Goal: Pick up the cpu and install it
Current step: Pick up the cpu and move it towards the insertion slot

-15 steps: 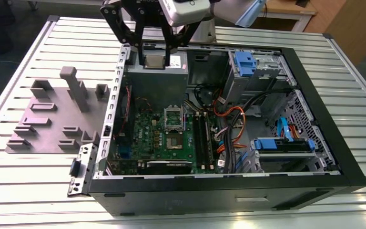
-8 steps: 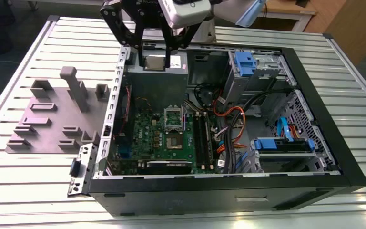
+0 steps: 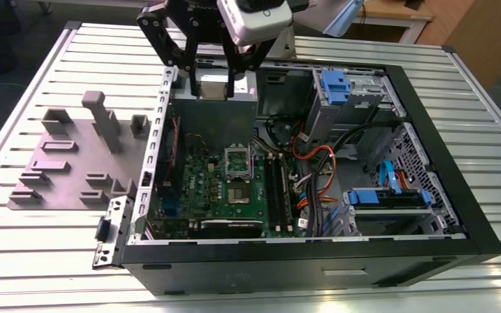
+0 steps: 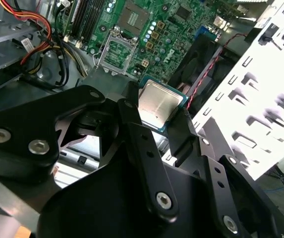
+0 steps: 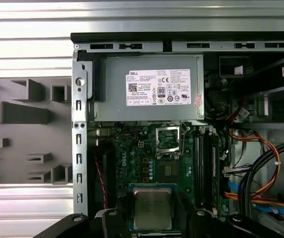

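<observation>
cpu: I have the cpu [image 4: 160, 105] off its rest and in the air, silvery top facing up, its flat face roughly level as far as I can judge.
End effector: the end effector [image 4: 159, 108] is clamped on the cpu, one black finger against each of two opposite edges.
Position: in the exterior view the arm hangs over the twelve o'clock end of the case [image 3: 456, 189], above the power supply [image 5: 146, 87].
Done: by my reading the pick-up is finished.
Left: the install is not yet done. The socket [image 3: 237, 159] sits near the middle of the board [image 3: 207, 189], towards six o'clock from the arm and well apart from the chip. Its metal frame looks open and I see no chip seated in it.
Case contents: the case lies on its side with the panel off. It holds the green board, the power supply at twelve o'clock, a tangle of cables [image 3: 316, 163] at three o'clock of the board, and blue drive bays [image 3: 336, 88] towards one o'clock.
Outside the case: a grey fixture [image 3: 76, 156] rests on the slatted tabletop [image 3: 24, 261] at nine o'clock, just beside the case wall.
</observation>
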